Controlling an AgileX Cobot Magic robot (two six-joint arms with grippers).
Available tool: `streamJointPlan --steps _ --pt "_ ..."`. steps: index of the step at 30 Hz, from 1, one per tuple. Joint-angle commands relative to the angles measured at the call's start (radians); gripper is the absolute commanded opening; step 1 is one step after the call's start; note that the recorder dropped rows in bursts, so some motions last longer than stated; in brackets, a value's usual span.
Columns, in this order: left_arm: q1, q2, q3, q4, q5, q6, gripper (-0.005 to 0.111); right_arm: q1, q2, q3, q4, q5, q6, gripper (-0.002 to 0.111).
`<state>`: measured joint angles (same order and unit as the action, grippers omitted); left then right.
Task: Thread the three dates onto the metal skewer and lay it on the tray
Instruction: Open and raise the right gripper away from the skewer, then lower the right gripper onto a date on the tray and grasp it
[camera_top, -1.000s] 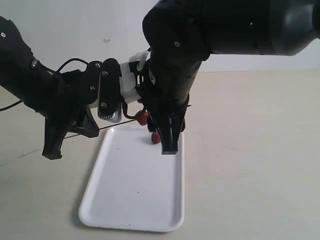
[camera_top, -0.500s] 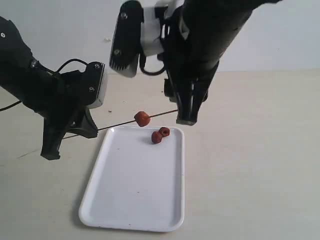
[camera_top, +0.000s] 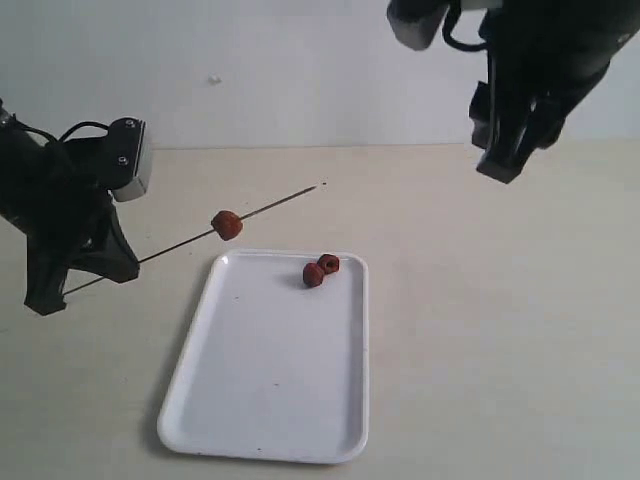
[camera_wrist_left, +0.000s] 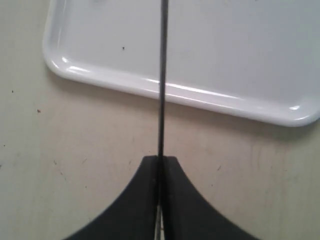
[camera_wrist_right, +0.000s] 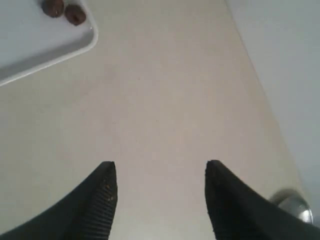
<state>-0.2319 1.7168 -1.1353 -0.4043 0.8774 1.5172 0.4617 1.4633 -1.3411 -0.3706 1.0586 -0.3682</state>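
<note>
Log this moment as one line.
left gripper shut on skewer | one date threaded | two dates on tray | right gripper open, empty

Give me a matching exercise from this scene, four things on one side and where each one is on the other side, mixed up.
Column one:
1. skewer
2. skewered date
3. two loose dates
4. tray

Column two:
A. lying side by side on the tray
B. flat on the table
C. threaded on the skewer, up in the air
D. clamped in the left jaws

Pairs: 1-D, 2-C, 3-A, 4-B
</note>
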Motion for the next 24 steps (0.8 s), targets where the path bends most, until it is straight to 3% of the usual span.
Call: streamJointPlan --steps 1,6,11,16,21,24 --pt "0.037 -0.007 -0.007 -0.02 -0.004 -0.047 0.0 -0.042 0.059 0.045 -0.003 -0.115 -0.005 0.053" --pt "0.1 -0.007 -0.007 -0.03 -0.016 -0.108 0.0 -0.059 0.161 0.048 -0.016 -0.259 0.069 0.053" --pt "0.153 -0.007 -0.007 -0.028 -0.019 -0.204 0.0 -0.062 0.251 0.048 -0.103 -0.417 0.397 0.053" --pt "0.153 -0.007 -0.007 0.022 -0.045 -0.355 0.0 -0.06 0.298 0.046 -0.07 -0.565 0.652 0.051" --pt "0.153 -0.006 -0.007 0.05 -0.046 -0.364 0.0 -0.062 0.39 -0.082 -0.041 -0.358 0.678 0.05" --pt "0.153 -0.006 -0.007 0.05 -0.046 -0.355 0.0 -0.062 0.461 -0.182 0.092 -0.26 0.566 0.05"
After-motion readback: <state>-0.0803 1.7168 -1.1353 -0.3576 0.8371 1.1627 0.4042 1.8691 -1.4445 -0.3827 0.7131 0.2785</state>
